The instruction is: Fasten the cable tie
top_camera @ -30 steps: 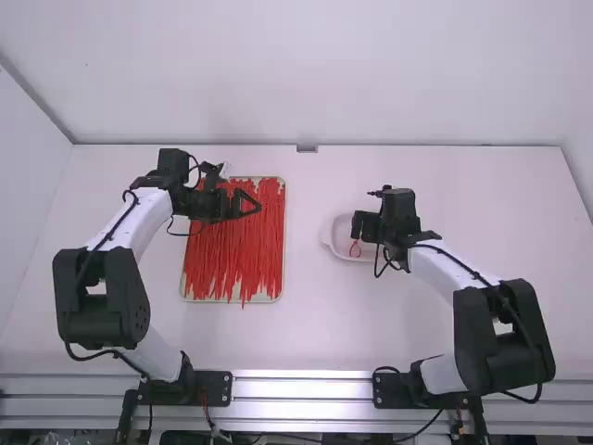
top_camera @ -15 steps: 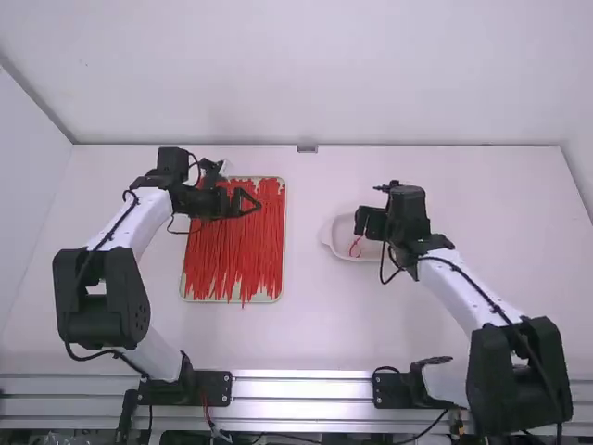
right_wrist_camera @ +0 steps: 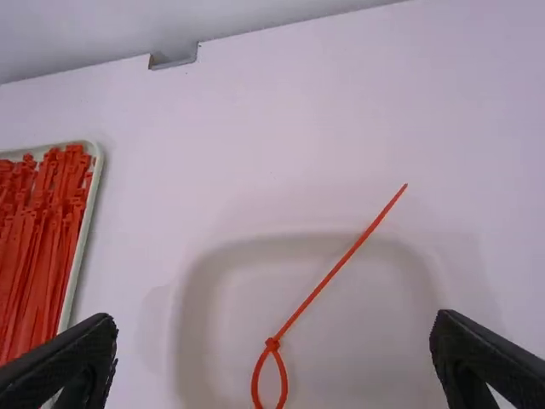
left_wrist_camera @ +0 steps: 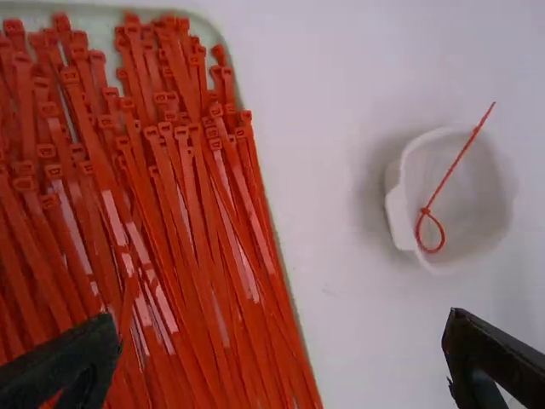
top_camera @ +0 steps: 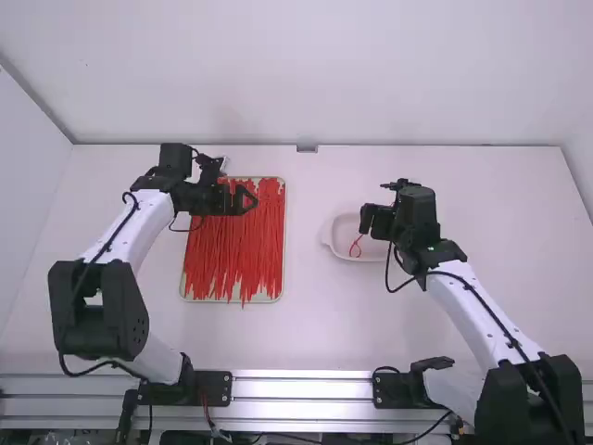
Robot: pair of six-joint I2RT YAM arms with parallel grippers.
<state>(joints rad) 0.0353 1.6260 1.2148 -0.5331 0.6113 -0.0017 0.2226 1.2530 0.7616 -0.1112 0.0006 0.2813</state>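
Observation:
A heap of red cable ties (top_camera: pixel 236 243) (left_wrist_camera: pixel 128 213) lies on a pale tray (top_camera: pixel 282 199) left of the middle. My left gripper (top_camera: pixel 243 200) (left_wrist_camera: pixel 272 366) hangs open over the tray's far end, nothing between its fingers. A white bowl (top_camera: pixel 338 243) (left_wrist_camera: pixel 400 204) (right_wrist_camera: pixel 213 281) right of the middle holds one looped red cable tie (top_camera: pixel 355 246) (left_wrist_camera: pixel 438 209) (right_wrist_camera: pixel 319 298), its tail sticking out over the rim. My right gripper (top_camera: pixel 372 222) (right_wrist_camera: pixel 272 375) stands open high above the bowl's right side, holding nothing.
A small grey bracket (top_camera: pixel 307 146) (right_wrist_camera: pixel 174 60) sits at the table's far edge. The back wall rises right behind it. White tabletop lies bare between tray and bowl, in front of them, and to the far right.
My right gripper has risen; the looped tie stays in the bowl. My left gripper has shifted slightly toward the tray's far end.

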